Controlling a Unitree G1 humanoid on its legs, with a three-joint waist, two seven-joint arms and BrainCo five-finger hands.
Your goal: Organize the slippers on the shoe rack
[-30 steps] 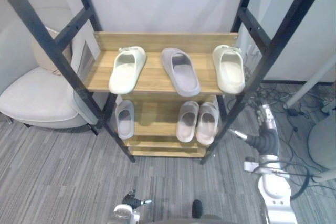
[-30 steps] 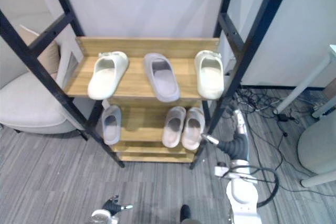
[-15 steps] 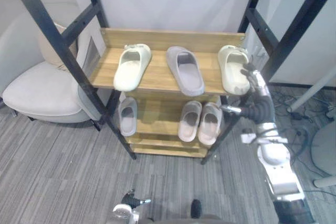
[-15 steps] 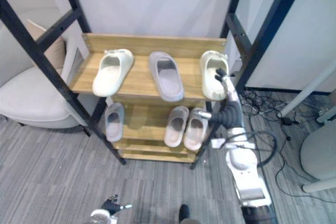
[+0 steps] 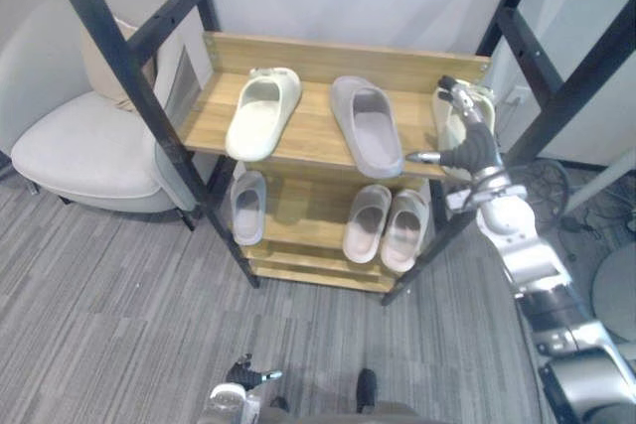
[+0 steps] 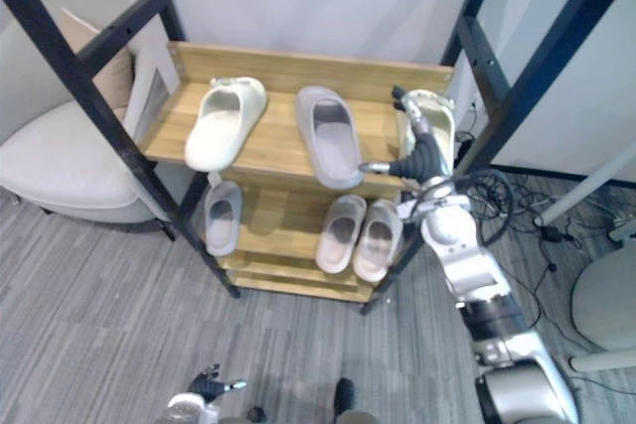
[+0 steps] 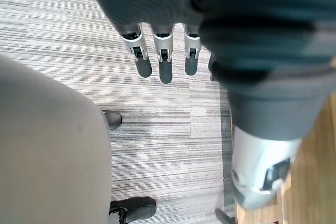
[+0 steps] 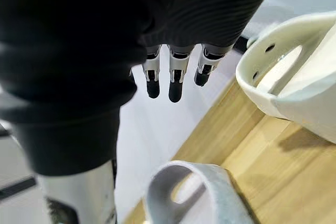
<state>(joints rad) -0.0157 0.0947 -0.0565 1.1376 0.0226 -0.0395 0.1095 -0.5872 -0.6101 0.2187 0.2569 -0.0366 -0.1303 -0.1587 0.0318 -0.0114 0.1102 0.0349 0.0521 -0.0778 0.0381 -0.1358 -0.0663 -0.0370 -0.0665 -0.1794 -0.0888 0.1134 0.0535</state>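
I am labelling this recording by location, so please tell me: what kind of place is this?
Probably a room corner arranged as a home entryway, perhaps in an office: a wooden shoe rack holding slippers, a pale armchair beside it, and grey carpet.

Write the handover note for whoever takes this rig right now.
Right hand: open, holding nothing, at the right cream slipper on the top shelf; contact cannot be told.
Left hand: open, idle, low over the floor.
Rack, top shelf: left cream slipper, upper grey slipper in the middle, right cream slipper.
Lower shelf: lower grey slipper at left, pink pair side by side at right.
Done: pink pair matched.
Left: the creams are split by a grey, and the greys sit on separate shelves; probably pair them next.
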